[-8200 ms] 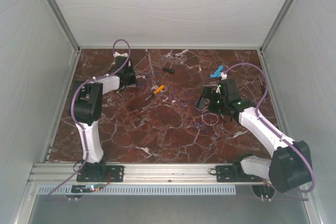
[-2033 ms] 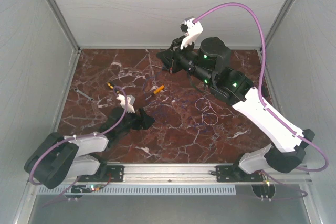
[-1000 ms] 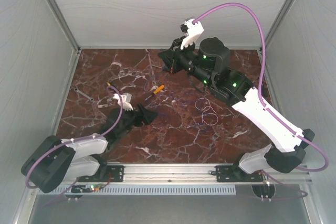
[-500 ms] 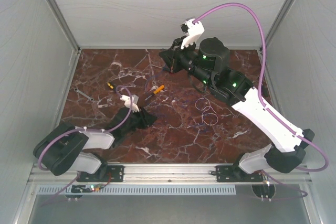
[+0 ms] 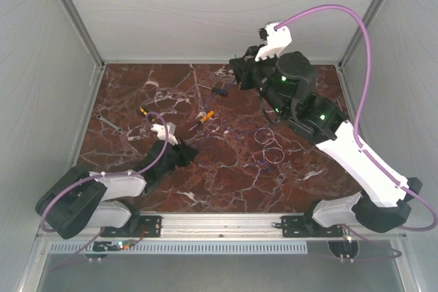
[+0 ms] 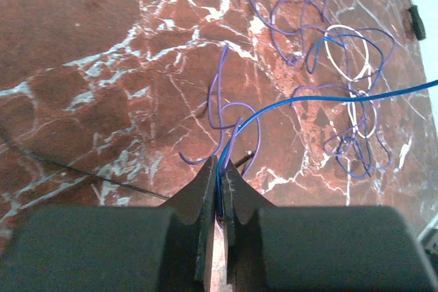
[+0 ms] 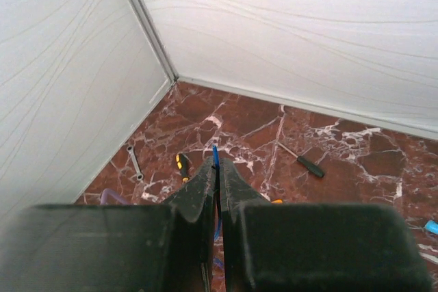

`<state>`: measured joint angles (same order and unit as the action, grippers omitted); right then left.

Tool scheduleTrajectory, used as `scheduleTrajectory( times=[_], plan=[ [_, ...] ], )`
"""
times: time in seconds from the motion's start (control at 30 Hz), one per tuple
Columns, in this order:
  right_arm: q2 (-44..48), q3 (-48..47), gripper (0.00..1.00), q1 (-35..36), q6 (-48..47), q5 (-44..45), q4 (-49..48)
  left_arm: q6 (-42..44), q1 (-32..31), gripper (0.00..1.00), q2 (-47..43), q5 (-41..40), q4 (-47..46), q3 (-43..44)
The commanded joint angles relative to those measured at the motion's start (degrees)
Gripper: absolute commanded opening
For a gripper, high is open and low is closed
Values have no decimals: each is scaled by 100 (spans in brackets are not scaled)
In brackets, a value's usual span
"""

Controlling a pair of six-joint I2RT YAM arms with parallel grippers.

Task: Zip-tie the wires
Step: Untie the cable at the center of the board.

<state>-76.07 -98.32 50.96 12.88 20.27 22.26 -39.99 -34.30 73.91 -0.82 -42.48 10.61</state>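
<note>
Soft, even light fills the white-walled enclosure point(image 5: 226, 11); the dark marble counter point(image 5: 226, 176) reads matte, its shadows faint and diffuse. The overhead view is slightly grainy, its walls splaying toward the edges. In the wrist views the left claw point(image 6: 219, 170) and right claw point(image 7: 217, 166) loom as blurred black masses, while the blue strand point(image 6: 308, 97) and counter veins beyond are crisp.
</note>
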Motion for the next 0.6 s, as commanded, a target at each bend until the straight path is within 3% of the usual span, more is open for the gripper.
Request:
scheduleTrajectory(
  times=[0.0,0.47,0.57],
  plan=[
    [359,70,0,35,-179,513,-46,145,-24,4,-233,-596,345,40],
    [651,259,0,35,-242,684,53,-43,51,15,-893,-1531,1427,91],
    [699,261,0,37,-261,715,41,-216,221,24,-986,-1592,1691,89]
  ],
)
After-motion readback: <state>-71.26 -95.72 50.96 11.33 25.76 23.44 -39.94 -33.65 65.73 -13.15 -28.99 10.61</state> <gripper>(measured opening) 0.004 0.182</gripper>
